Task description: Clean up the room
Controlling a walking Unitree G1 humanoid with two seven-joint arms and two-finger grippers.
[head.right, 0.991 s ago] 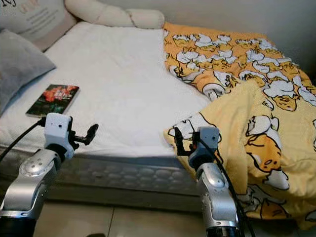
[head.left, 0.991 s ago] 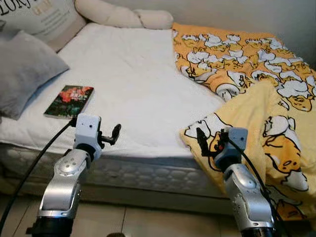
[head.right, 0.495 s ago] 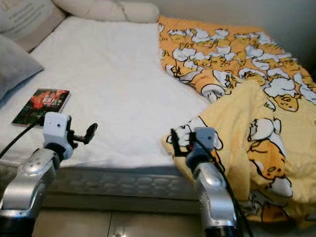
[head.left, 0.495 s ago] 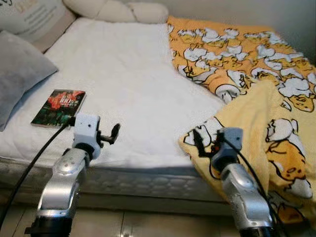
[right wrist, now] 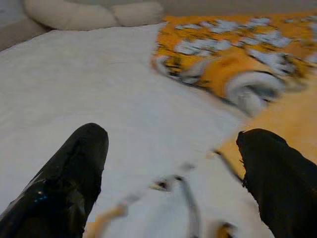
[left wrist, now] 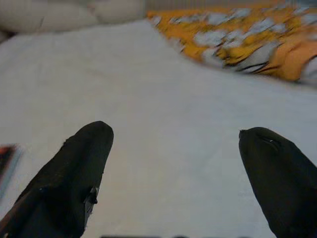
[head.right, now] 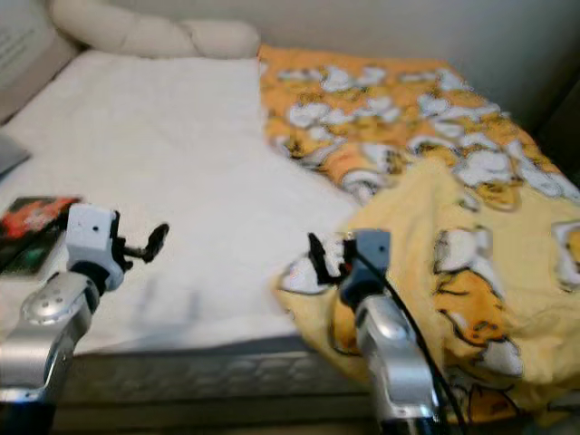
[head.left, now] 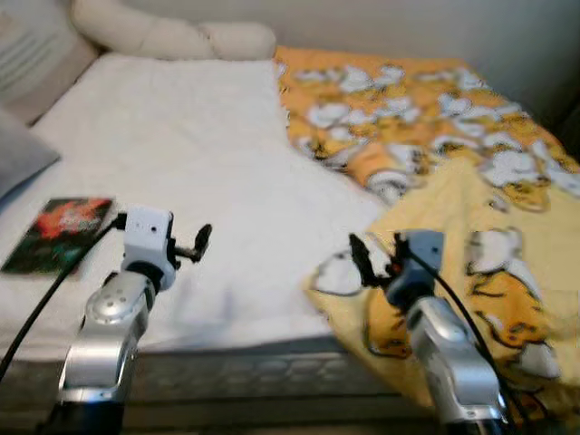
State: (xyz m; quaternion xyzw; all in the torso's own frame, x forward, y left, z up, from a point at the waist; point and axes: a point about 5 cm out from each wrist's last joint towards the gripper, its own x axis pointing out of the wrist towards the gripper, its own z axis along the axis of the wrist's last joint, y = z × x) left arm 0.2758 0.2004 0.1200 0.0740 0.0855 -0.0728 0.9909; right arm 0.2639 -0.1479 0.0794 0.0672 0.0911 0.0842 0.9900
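A bed with a white sheet (head.left: pixel 190 154) lies before me. A rumpled yellow blanket with a cartoon print (head.left: pixel 435 127) covers its right half and hangs over the front edge. A dark book with a red cover picture (head.left: pixel 56 234) lies flat near the bed's left front. My left gripper (head.left: pixel 201 242) is open over the sheet just right of the book, holding nothing; its fingers (left wrist: pixel 84 168) stand wide apart. My right gripper (head.left: pixel 362 258) hovers open and unloaded above the blanket's folded corner (right wrist: pixel 168 198). The views are blurred.
A long cream pillow (head.left: pixel 172 36) lies along the head of the bed. A grey pillow (head.left: pixel 18 159) and a printed cushion (head.left: pixel 32 59) sit at the far left. The mattress front edge (head.left: pixel 227 367) runs below both arms.
The camera has moved nearer to the bed and turned right, so the book and pillows slid left and down. Both arms keep their pose, grippers still open.
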